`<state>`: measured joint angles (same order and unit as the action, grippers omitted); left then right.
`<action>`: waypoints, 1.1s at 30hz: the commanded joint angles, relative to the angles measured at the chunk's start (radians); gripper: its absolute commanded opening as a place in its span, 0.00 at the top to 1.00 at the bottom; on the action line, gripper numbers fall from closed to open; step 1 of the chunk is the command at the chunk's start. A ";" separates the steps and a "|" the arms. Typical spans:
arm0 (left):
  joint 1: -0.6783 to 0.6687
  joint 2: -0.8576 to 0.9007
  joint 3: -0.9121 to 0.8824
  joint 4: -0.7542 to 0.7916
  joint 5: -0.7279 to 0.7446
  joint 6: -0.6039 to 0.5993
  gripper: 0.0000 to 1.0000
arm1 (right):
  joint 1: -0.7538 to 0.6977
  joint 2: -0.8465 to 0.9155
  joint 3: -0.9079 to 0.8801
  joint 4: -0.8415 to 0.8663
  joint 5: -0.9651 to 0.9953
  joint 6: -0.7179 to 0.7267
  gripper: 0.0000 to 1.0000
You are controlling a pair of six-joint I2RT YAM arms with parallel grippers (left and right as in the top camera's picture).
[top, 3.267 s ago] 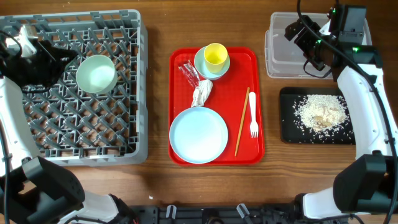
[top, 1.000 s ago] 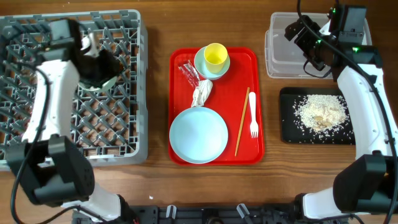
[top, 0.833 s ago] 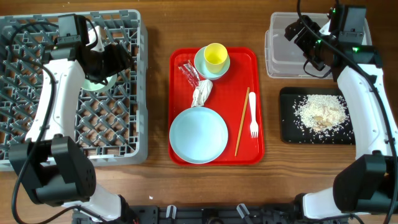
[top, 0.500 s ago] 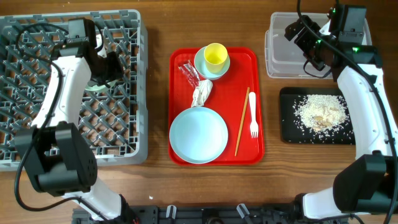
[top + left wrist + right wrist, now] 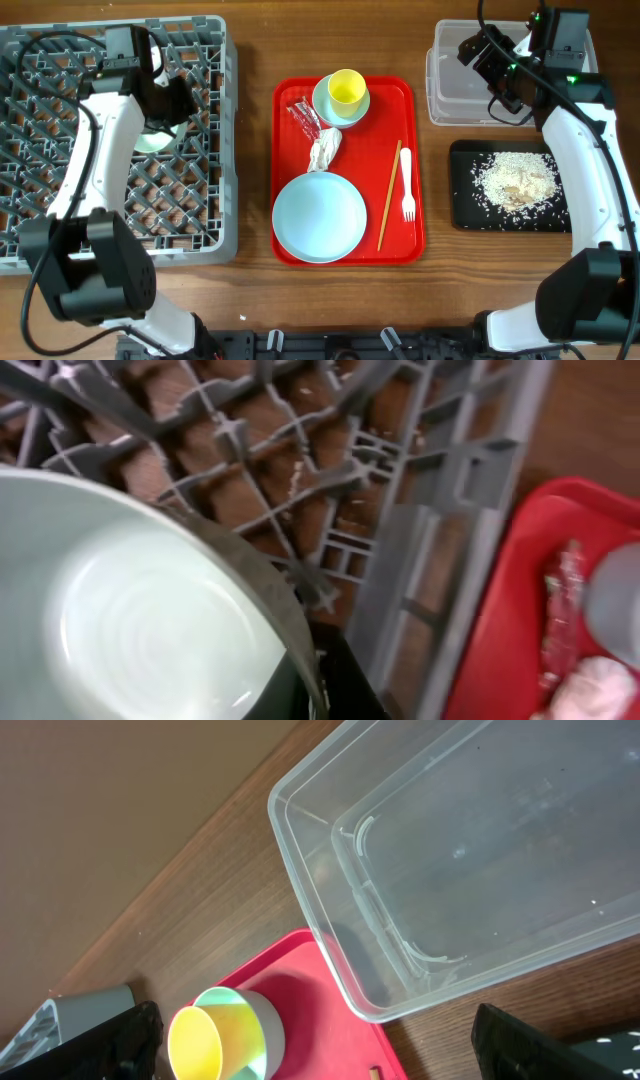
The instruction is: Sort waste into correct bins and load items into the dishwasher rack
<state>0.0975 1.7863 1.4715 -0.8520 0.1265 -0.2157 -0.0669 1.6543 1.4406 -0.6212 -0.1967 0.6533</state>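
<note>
Overhead | mint-green bowl [image 5: 148, 138]: pale, glossy, round, faint rings inside | sits in dishwasher rack [image 5: 60, 200] at table's 9 o'clock, just 3 o'clock of rack centre | left gripper [image 5: 168, 103] clamped on its rim | right gripper [image 5: 478, 52] fingers apart over clear tub [image 5: 480, 850] at 1 o'clock

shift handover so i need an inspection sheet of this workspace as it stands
surface: wooden table
job's things: mint-green bowl in rack; plate, light blue bowl holding yellow cup, wrapper, napkin, chopstick, fork on red tray; rice on black tray; clear tub empty
clutter: nothing seen
grippers: left fingers at mint-green bowl, grip unclear; right fingers open over clear tub
cables: black cables along both arms
surroundings: nothing seen
</note>
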 commanded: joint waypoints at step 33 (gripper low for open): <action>0.206 -0.071 -0.031 0.011 0.066 -0.182 0.48 | 0.002 -0.024 0.008 0.002 0.022 0.004 0.00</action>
<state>0.3656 1.6745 1.4403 -0.8463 0.2516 -0.3912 -0.0669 1.6543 1.4406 -0.6212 -0.1963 0.6533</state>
